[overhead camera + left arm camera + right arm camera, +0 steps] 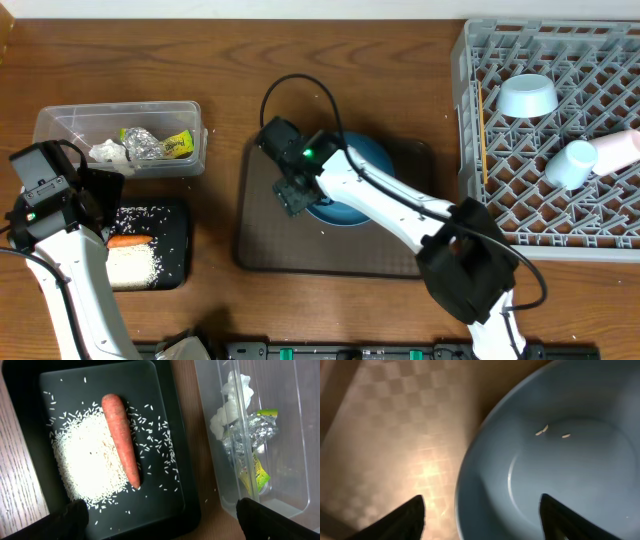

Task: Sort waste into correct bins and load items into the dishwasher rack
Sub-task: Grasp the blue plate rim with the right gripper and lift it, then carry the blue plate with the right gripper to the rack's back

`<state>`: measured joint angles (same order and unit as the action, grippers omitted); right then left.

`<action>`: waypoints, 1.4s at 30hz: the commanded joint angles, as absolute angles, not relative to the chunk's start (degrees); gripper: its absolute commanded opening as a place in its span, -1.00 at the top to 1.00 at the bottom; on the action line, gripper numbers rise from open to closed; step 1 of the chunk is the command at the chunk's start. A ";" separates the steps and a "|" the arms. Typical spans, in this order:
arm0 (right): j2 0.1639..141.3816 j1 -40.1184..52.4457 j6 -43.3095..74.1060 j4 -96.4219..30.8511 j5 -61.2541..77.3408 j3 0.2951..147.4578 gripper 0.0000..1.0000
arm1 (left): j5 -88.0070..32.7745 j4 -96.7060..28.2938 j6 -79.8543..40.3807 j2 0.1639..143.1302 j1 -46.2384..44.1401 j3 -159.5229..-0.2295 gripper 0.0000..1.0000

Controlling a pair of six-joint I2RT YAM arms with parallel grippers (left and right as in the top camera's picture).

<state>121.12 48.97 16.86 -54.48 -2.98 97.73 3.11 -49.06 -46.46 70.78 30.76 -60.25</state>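
Note:
The large dark-blue bowl [365, 155] sits on the brown serving tray [260, 250]. My right gripper [295, 195] is open and straddles the bowl's left rim. In the right wrist view one finger [400, 520] is outside over the tray and the other is inside the bowl [560, 460], which holds a few rice grains. My left gripper [162, 520] hangs open above the black tray [170, 510], where the carrot [121, 440] lies across the rice [90, 465]. The clear tub [300, 435] holds the crumpled wrapper [245, 430] and the yellow-green packet [255, 467].
The grey dishwasher rack [480, 60] at the right holds a small light-blue bowl [527, 96], a pale-blue cup [572, 163], a pinkish cup [620, 150] and chopsticks [481, 140] along its left wall. The right arm's cable loops above the brown tray.

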 commanded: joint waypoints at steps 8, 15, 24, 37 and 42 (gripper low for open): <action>122.56 52.77 19.46 -51.79 -7.33 97.71 0.02 | 3.18 -49.21 -46.11 70.85 31.11 -61.36 -0.96; 125.64 55.51 21.91 -51.42 -11.51 97.69 0.07 | 3.18 -49.21 -46.11 70.85 31.11 -61.36 -0.96; 126.02 55.77 21.85 -51.40 -12.25 97.71 0.32 | 3.18 -49.21 -46.11 70.85 31.11 -61.36 -0.96; 125.47 55.00 21.82 -55.40 -11.55 102.67 0.98 | 3.18 -49.21 -46.13 70.85 31.11 -61.36 -0.95; 122.74 52.16 21.67 -60.71 -11.20 109.67 0.98 | 3.18 -49.21 -46.13 70.85 31.11 -61.36 -0.96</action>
